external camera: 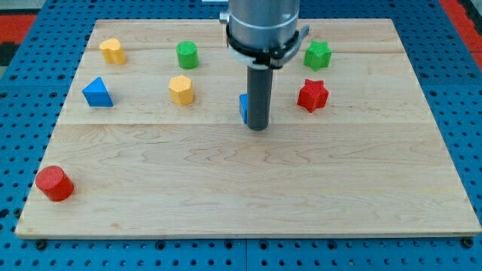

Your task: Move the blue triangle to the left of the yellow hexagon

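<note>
Pale wooden boards make up the table top (248, 188) we work on, set over a blue perforated base (15, 128). Our arm (263, 26) comes down from the view's top, and our tip (257, 128) sits on the wood near the middle of the board; it is a plain rod, with nothing that opens or closes. A small blue block (243, 108) peeks out just at the rod's left side, mostly hidden behind it, so we cannot tell its shape.

We see the blue triangle (97, 92) well to the view's left of our tip. The yellow hexagon (181, 89) stands between the triangle and our tip, apart from both. Another yellow block (113, 50) lies above the triangle. A green cylinder-like block (187, 54) sits above the hexagon. At the view's right, a green star (318, 54) rests above a red star (312, 95). A red cylinder (54, 184) lies alone near the bottom left corner.
</note>
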Action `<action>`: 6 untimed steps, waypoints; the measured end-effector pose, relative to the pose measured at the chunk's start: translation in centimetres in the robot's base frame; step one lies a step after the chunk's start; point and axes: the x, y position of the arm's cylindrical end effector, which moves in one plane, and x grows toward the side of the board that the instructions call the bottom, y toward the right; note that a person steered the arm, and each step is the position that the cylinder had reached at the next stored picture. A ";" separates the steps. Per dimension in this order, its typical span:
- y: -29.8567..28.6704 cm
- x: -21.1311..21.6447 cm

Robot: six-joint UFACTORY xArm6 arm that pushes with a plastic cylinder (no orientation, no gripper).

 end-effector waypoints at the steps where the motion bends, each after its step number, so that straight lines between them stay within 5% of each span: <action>1: -1.1 -1.9; 4: -8.3 0.3; 6: -32.6 1.8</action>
